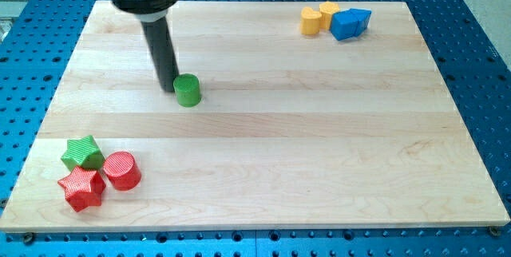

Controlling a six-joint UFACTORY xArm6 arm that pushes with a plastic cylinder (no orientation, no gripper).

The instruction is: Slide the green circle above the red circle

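The green circle [188, 90] stands on the wooden board [319, 129] in the upper left part. My tip [169, 89] is right next to it on its left side, touching or nearly touching it. The red circle [122, 170] stands near the view's bottom left corner, well below and left of the green circle. The dark rod rises from the tip toward the view's top left.
A green star [83, 153] and a red star [82, 189] sit tight beside the red circle on its left. At the view's top right, two yellow blocks [316, 17] and two blue blocks sit in a cluster. Blue perforated table surrounds the board.
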